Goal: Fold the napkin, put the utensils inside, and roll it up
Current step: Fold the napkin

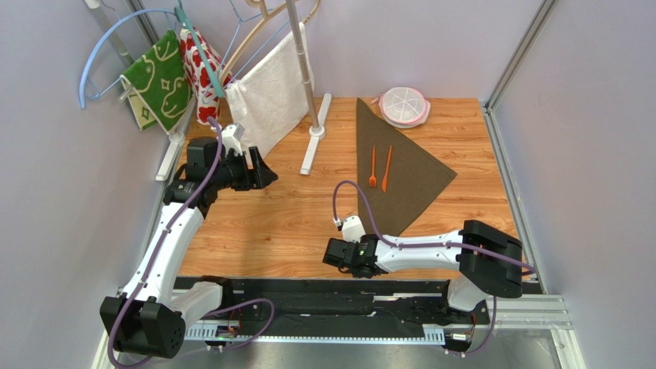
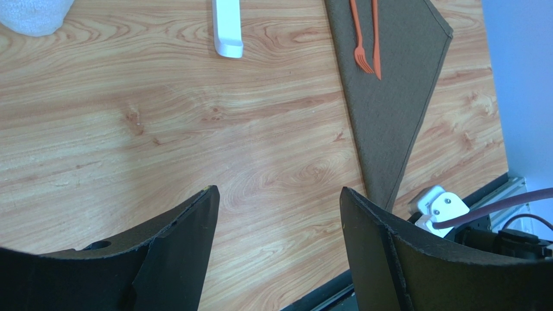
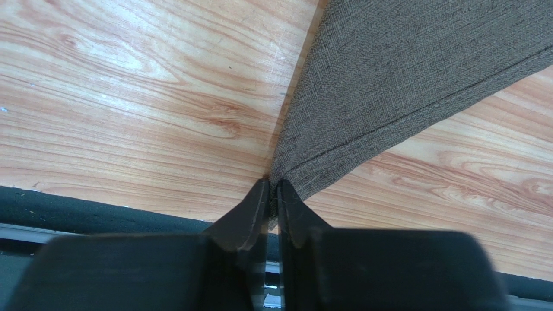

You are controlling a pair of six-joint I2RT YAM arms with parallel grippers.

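The right gripper [image 3: 273, 186] seemingly pinches the napkin [image 3: 415, 71] by its corner; the left gripper [image 2: 278, 191] gapes wide, empty.

The triangular dark brown napkin [image 1: 412, 178] is being pinched at its near corner by the right gripper [image 3: 274, 188]; an orange fork [image 1: 373, 171] and knife [image 1: 386, 167] are lying side by side on it.

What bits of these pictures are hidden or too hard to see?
- Tip of the napkin corner: right wrist view, pinched inside the right gripper.
- Ends of the utensils: left wrist view, cut off by the top edge.
- What the dish holds: top view, too small to tell.
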